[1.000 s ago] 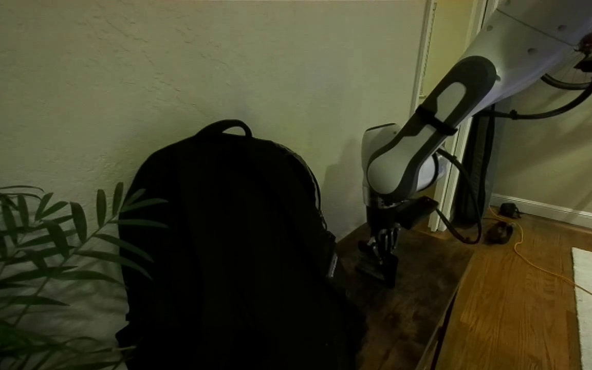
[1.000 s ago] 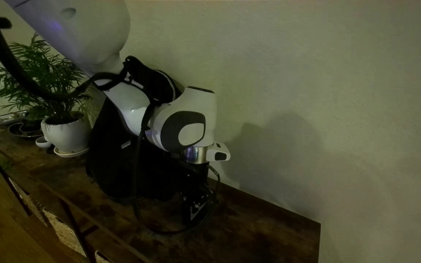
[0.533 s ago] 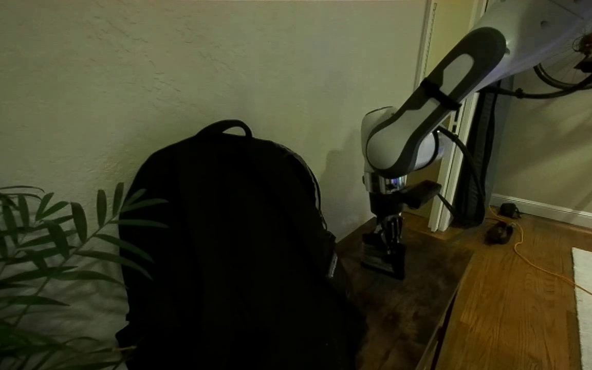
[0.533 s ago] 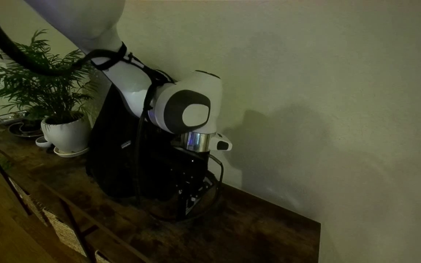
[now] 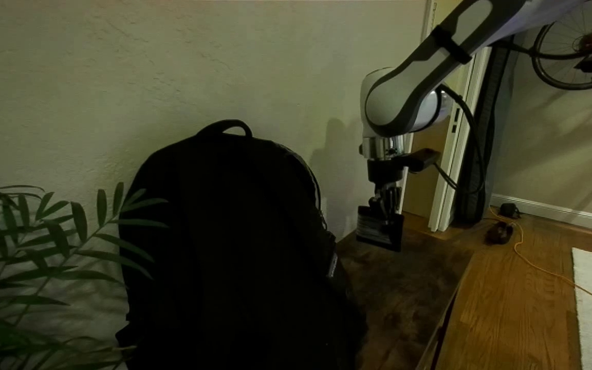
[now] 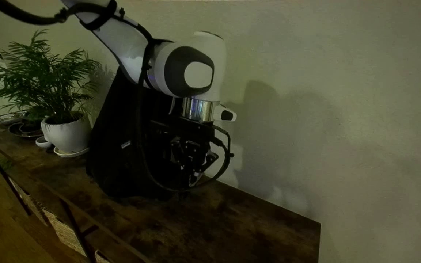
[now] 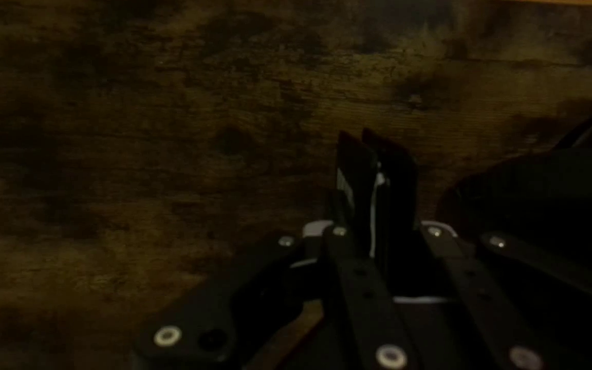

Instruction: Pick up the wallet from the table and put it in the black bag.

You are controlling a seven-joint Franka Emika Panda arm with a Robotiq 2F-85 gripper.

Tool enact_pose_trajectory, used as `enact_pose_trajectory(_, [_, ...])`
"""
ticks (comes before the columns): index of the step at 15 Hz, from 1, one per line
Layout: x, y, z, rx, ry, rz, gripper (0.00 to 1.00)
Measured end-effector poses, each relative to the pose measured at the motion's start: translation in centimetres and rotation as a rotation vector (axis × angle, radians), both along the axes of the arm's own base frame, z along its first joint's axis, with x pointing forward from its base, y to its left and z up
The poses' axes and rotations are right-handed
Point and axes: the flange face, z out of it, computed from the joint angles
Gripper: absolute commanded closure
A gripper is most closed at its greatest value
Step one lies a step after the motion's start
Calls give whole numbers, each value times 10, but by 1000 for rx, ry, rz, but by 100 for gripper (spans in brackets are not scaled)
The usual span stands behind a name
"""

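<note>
My gripper (image 5: 388, 218) is shut on the wallet (image 5: 373, 228), a dark flat piece with a pale grey patch, held on edge. In the wrist view the wallet (image 7: 358, 169) juts out past the jaws, with a thin white line along it. Both hang above the brown table (image 7: 147, 118), apart from it. The black bag (image 5: 234, 246) stands on the table against the wall, its loop handle upward, to the side of my gripper. Part of the bag (image 7: 548, 200) shows at the right of the wrist view. In an exterior view the arm covers much of the bag (image 6: 115, 157).
A potted plant (image 6: 66, 131) in a white pot stands on the table beyond the bag. Small dishes (image 6: 24, 129) lie near it. Behind everything runs a wall (image 6: 323, 91). The table's long edge (image 5: 442, 324) drops to a wooden floor (image 5: 512, 308) with an orange cord.
My gripper has risen with the wallet in it, moving up from close to the tabletop. The arm has lifted too. The bag has stayed in place.
</note>
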Motion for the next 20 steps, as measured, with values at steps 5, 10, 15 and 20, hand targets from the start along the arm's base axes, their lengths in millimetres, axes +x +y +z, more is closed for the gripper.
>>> enact_pose_trajectory(5, [8,6,38,4,-49,33,92])
enact_pose_trajectory(10, [15,18,71,11,-100,88,93])
enact_pose_trajectory(15, [18,30,102,16,-143,140,93])
enact_pose_trajectory(20, [17,36,130,18,-174,182,93])
